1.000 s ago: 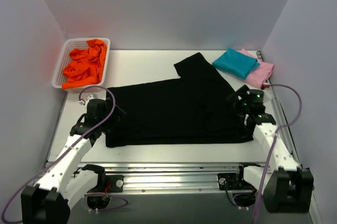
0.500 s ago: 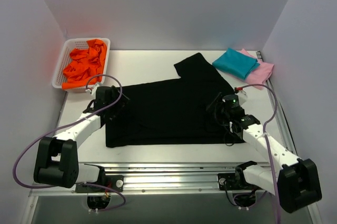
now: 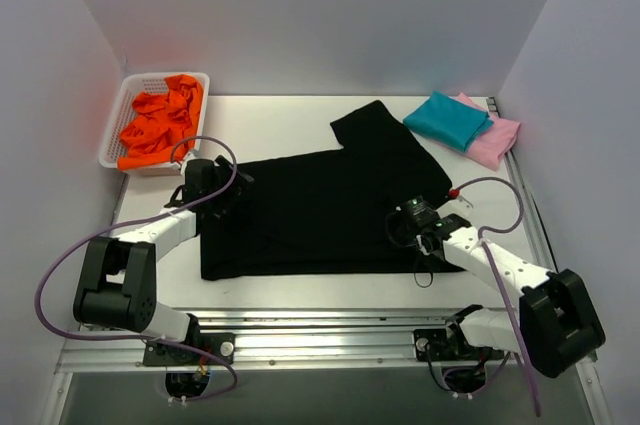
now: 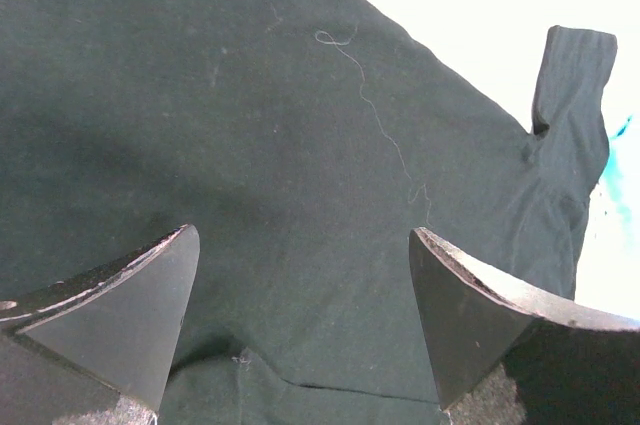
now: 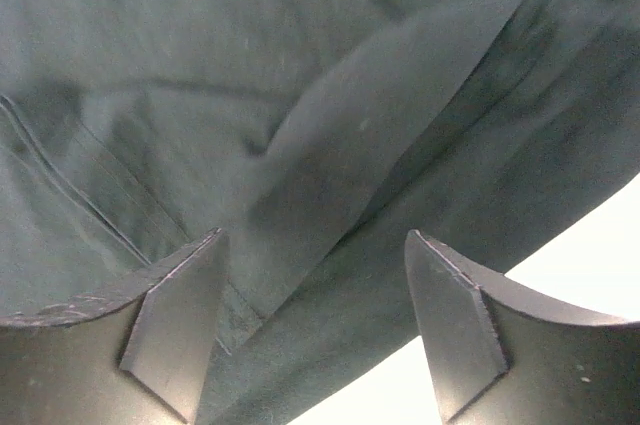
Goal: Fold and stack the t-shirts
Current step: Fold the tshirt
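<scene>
The black t-shirt lies spread flat across the middle of the table, with one sleeve pointing to the back. A folded teal t-shirt rests on a folded pink t-shirt at the back right. My left gripper hovers open over the shirt's left end; in its wrist view the left gripper has only dark cloth under its spread fingers. My right gripper sits low over the shirt's right part. In its own view the right gripper stands open astride a raised fold near the cloth's edge.
A white basket holding crumpled orange cloth stands at the back left. White walls close in the table on the left, back and right. A metal rail runs along the near edge between the arm bases.
The left gripper has moved from the shirt's near-left side up to its left end. The right gripper has swung left and nearer, in over the shirt, and its jaws have narrowed somewhat.
</scene>
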`<state>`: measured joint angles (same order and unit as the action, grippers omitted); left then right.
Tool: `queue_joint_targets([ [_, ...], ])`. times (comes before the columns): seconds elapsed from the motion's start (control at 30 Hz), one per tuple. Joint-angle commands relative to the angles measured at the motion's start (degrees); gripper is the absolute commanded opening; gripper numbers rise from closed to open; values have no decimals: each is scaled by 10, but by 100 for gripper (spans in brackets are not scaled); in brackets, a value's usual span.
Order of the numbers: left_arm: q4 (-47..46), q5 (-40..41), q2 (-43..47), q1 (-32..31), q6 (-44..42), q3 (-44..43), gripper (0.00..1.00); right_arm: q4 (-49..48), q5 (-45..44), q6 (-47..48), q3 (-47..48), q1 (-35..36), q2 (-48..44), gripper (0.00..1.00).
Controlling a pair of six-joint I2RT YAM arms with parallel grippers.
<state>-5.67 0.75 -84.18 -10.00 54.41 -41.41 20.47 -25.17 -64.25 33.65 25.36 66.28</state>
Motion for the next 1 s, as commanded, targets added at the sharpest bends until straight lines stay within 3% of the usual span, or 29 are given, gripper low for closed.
queue_joint_targets([
  [0.0,-53,-24,-4,4,-5,6,94,12,-41,-87,-5,32,33,65],
  [0.43,-79,-35,-15,4,-8,21,95,-39,-69,-92,7,39,90,60],
  [0.73,-80,-28,-20,3,-11,21,95,-67,-79,-69,31,38,136,51],
  [0.97,-81,-22,-26,4,-13,19,95,-71,-88,-49,55,36,148,25],
])
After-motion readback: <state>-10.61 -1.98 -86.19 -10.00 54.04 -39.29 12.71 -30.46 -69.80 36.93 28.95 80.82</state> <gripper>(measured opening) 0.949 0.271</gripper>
